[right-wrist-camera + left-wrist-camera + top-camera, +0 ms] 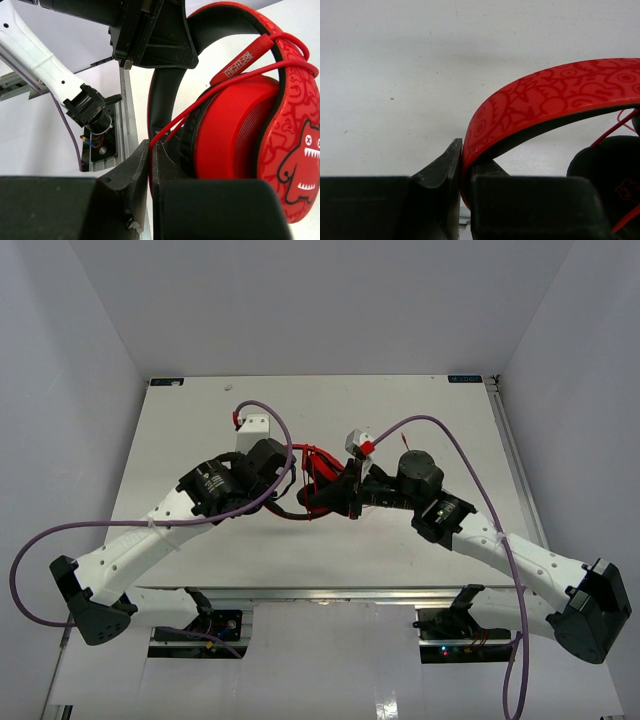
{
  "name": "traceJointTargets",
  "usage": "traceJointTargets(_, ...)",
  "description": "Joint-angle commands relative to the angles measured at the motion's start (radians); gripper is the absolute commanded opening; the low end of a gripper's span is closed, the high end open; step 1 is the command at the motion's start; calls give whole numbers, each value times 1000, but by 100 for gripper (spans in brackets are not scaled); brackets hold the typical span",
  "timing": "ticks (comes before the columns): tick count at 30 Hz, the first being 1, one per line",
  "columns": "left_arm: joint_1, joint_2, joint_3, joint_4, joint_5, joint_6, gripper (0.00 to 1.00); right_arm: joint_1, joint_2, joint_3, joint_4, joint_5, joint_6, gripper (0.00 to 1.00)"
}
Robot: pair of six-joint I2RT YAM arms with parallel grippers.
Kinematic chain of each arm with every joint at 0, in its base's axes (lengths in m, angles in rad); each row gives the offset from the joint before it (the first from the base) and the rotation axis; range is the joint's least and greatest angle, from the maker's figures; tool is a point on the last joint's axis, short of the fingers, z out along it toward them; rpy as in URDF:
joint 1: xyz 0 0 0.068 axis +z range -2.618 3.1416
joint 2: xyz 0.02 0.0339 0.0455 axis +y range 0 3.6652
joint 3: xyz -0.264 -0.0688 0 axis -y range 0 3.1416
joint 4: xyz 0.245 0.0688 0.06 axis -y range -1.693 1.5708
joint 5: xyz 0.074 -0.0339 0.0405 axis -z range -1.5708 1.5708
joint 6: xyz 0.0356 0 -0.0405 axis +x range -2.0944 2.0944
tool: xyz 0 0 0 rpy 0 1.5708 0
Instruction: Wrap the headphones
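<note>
The red and black headphones [318, 478] are held between both grippers over the middle of the table. My left gripper [462, 152] is shut on the patterned red headband [545, 95]; a black ear pad [602, 167] and a loop of thin red cable [612, 131] show at its right. My right gripper [151, 146] is shut on the thin red cable [200, 102], which runs in several strands over the round red earcup [235, 135]. In the top view the left gripper [290, 475] and right gripper [347, 490] meet at the headphones. The plug is hidden.
Thick purple arm cables [270, 410] arch over both arms. The left arm's white link [35, 55] and its base [90, 107] lie beyond the right gripper. A metal rail [505, 450] runs along the table's right edge. Grey walls enclose the table.
</note>
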Motion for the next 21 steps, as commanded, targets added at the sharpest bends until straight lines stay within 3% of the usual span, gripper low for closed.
traceJointTargets(1,9,-37,35,114,-47,-83,0,43,-14,7,6,-16,28,8)
traceJointTargets(21,9,-47,-106,286,-6,-13,0,141,144,277,-75,33,28,8)
